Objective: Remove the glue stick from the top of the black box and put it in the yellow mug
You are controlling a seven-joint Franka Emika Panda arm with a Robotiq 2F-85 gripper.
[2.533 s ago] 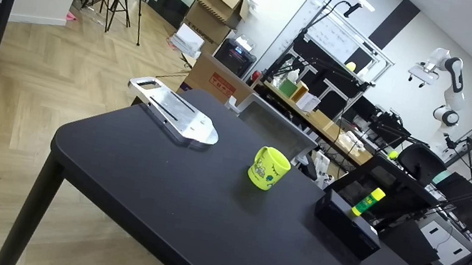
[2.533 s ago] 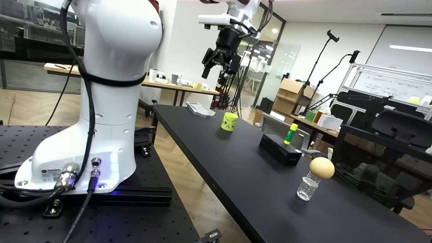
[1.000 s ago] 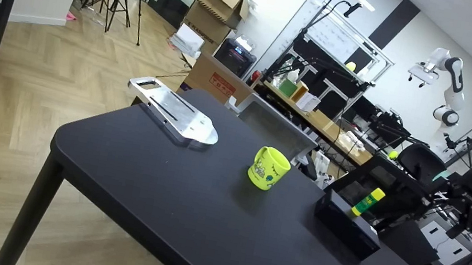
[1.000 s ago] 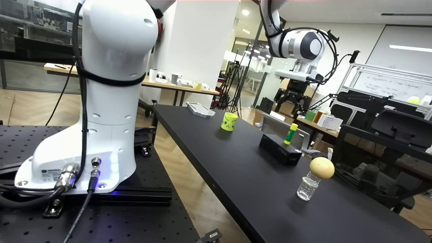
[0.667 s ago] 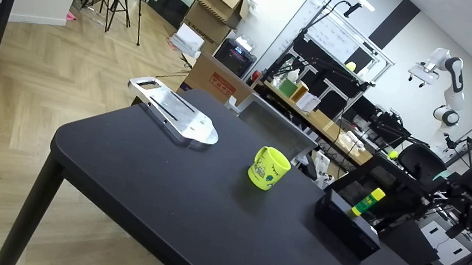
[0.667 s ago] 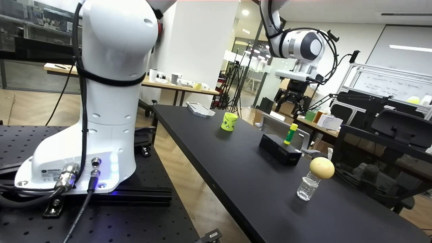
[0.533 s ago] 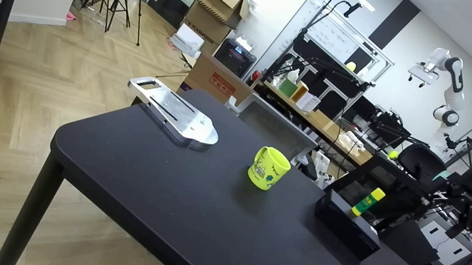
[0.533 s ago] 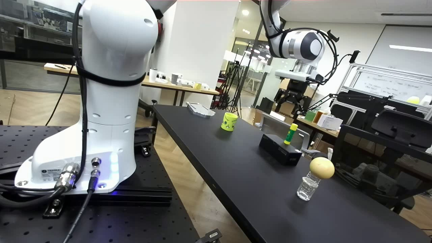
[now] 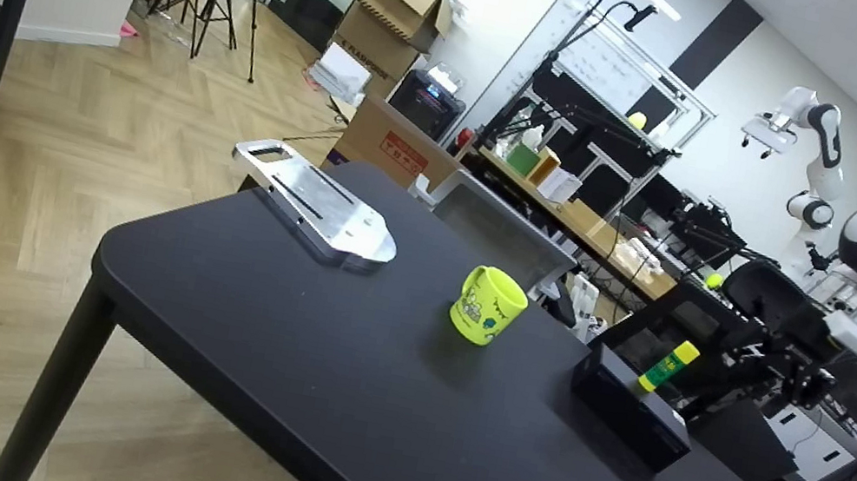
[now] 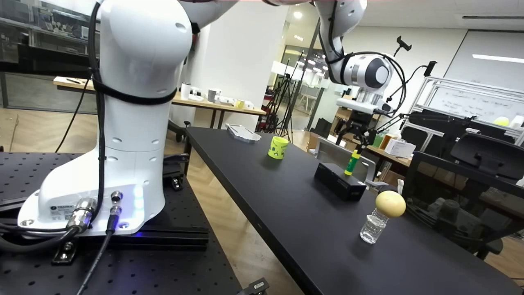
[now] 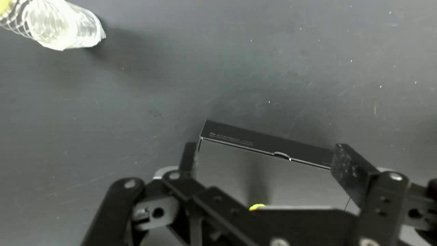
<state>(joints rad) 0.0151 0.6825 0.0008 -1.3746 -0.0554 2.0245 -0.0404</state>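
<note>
"Where is the glue stick (image 10: 351,165)?"

"Standing on end on top of the black box (image 10: 338,182), not yet lifted. The gripper (image 11: 268,163) hangs above the box, its fingers (image 11: 354,173) spread wide, nothing held."

"Lined up?"

"I can't tell. The wrist view gives only a speck of yellow, likely the cap (image 11: 256,206), mostly hidden by the gripper. I'd centre on that before dropping."

"And the drop?"

"Slow and straight, I'd say. One finger brushing something that narrow could well topple it. Get both sides level with the green barrel (image 10: 351,167), then squeeze evenly."

"After that?"

"Lift clear first, then carry it over to the yellow mug (image 9: 487,306), upright on the table (image 9: 361,370), well apart from the box."
</note>
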